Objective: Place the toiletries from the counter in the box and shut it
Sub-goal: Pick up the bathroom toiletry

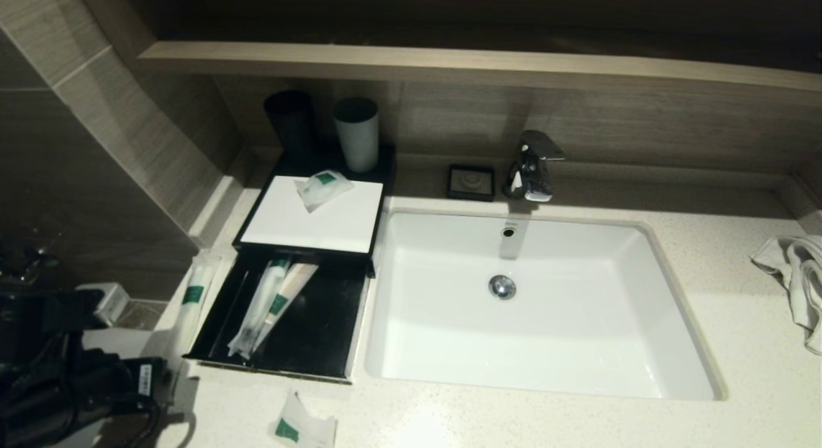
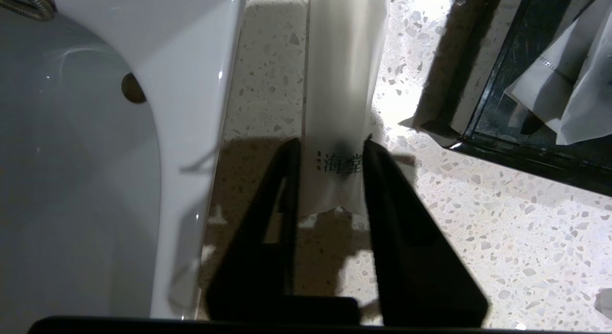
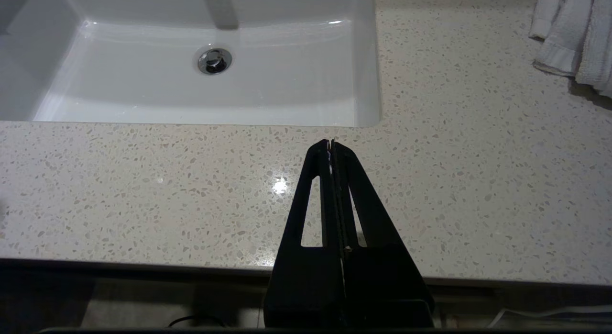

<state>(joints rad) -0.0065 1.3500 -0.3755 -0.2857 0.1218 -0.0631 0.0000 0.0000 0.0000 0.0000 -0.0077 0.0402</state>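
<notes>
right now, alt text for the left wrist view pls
The left gripper straddles the end of a long white packet lying on the speckled counter, fingers either side of it. The open black box, with more packets inside, lies to one side and a white basin to the other.

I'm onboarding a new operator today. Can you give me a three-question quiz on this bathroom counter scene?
1. True or false: the black drawer box stands open.
2. What does the left pincer straddle?
A. the white towel
B. a long white packet on the counter
C. the tap
3. Fill in: the right pincer hangs over the counter in front of the ____.

Key: 1 true, with packets lying inside. 2 B, fingers either side of it. 3 sink; it is shut and holds nothing.
</notes>
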